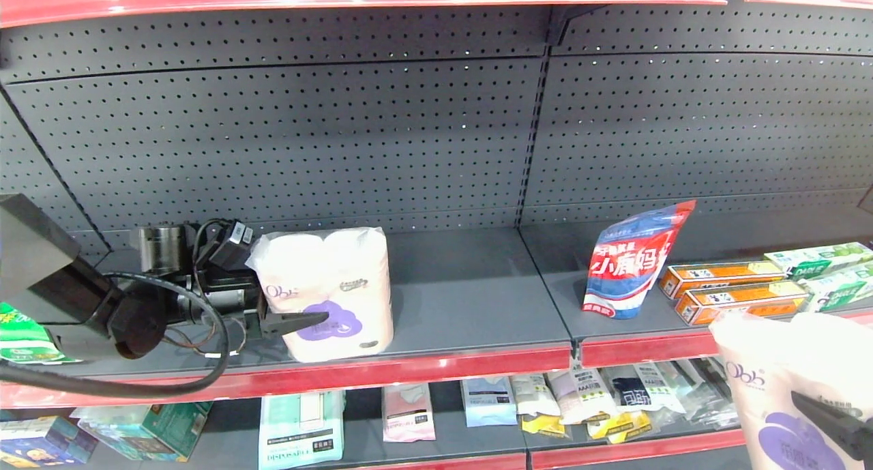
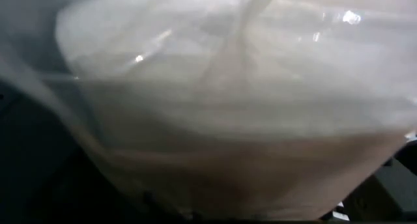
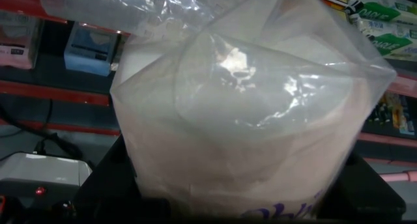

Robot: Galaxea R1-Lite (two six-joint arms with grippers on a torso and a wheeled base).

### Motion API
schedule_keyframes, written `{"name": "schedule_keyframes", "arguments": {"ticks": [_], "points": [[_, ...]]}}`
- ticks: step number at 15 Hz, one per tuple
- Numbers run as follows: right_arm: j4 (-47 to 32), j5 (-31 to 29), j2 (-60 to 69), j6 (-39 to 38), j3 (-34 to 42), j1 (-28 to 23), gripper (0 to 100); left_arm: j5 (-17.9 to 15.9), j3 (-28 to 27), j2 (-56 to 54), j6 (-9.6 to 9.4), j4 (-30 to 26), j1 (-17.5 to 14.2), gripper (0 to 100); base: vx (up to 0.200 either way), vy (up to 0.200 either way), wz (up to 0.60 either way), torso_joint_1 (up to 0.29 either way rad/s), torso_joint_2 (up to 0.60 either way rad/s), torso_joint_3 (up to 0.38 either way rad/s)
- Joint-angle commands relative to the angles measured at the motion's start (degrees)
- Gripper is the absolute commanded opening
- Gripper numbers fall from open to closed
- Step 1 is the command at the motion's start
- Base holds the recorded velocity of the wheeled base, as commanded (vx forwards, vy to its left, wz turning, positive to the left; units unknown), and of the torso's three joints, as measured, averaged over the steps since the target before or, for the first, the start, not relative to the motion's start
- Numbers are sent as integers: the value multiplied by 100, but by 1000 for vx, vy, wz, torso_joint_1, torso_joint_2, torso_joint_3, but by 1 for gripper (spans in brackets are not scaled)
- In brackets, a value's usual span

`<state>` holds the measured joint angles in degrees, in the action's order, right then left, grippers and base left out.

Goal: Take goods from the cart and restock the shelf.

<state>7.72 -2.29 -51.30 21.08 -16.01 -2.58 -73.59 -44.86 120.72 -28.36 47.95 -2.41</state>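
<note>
The shelf (image 1: pixel 470 299) board lies open between the toilet-roll pack (image 1: pixel 334 286) and the blue-and-red pouch (image 1: pixel 634 262), which stands just beside 2 orange boxes (image 1: pixel 730 289). The pack stands upright near the red front lip (image 1: pixel 436 368): white rolls in clear film with a purple mark, with the open left gripper (image 1: pixel 303 313) at it. The right gripper (image 1: pixel 829 415) holds the other pack (image 1: pixel 784 381), of the same look, in front of the right bay and lower than that board.

Matt dark grey metal shelf (image 1: pixel 470 299) with perforated back panel (image 1: pixel 341 136), glossy red front strip (image 1: pixel 409 371); left tissue pack (image 1: pixel 334 286) and right tissue pack (image 1: pixel 784 374) in clear, shiny, crinkled plastic film; glossy plastic pouch (image 1: pixel 631 262) at right
</note>
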Motion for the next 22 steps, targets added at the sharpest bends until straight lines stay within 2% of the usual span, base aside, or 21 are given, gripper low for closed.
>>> {"name": "schedule_keyframes", "arguments": {"ticks": [1, 4, 6, 9, 10, 11, 12, 14, 17, 21, 22], "points": [[2, 1, 6, 10, 1, -5, 0, -6, 21, -128, 14, 13, -22, 100, 0, 0, 0, 0, 0, 0], [2, 1, 32, 2, 10, -5, 0, -6, 179, -409, 120, 13, -66, 100, 0, 0, 0, 0, 0, 0], [2, 1, 32, 2, 1, -5, 0, -15, 338, -638, 120, 66, -119, 100, 0, 0, 0, 0, 0, 0], [2, 1, 32, 2, -17, -5, 0, -15, 294, -699, 172, 321, -277, 100, 0, 0, 0, 0, 0, 0], [2, 1, 23, 2, 1, -5, 0, -15, 346, -770, 287, 505, -374, 100, 0, 0, 0, 0, 0, 0], [2, 1, 32, 2, 10, -5, 0, -15, 346, -814, 348, 558, -400, 100, 0, 0, 0, 0, 0, 0], [2, -17, 23, 10, 19, -5, 0, -15, 355, -954, 506, 611, -409, 100, 0, 0, 0, 0, 0, 0], [2, -61, 23, 10, 10, -5, 0, -15, 522, -1297, 700, 620, -462, 100, 0, 0, 0, 0, 0, 0], [2, -78, 59, 2, 54, -5, 0, -6, 698, -1789, 1166, 620, -471, 100, 0, 0, 0, 0, 0, 0], [2, -78, 111, 10, 63, -5, 0, 161, 689, -1851, 1227, 822, -646, 100, 0, 0, 0, 0, 0, 0], [2, -87, 111, 2, 63, -5, 0, 346, 663, -1851, 1377, 830, -690, 100, 0, 0, 0, 0, 0, 0]]}}
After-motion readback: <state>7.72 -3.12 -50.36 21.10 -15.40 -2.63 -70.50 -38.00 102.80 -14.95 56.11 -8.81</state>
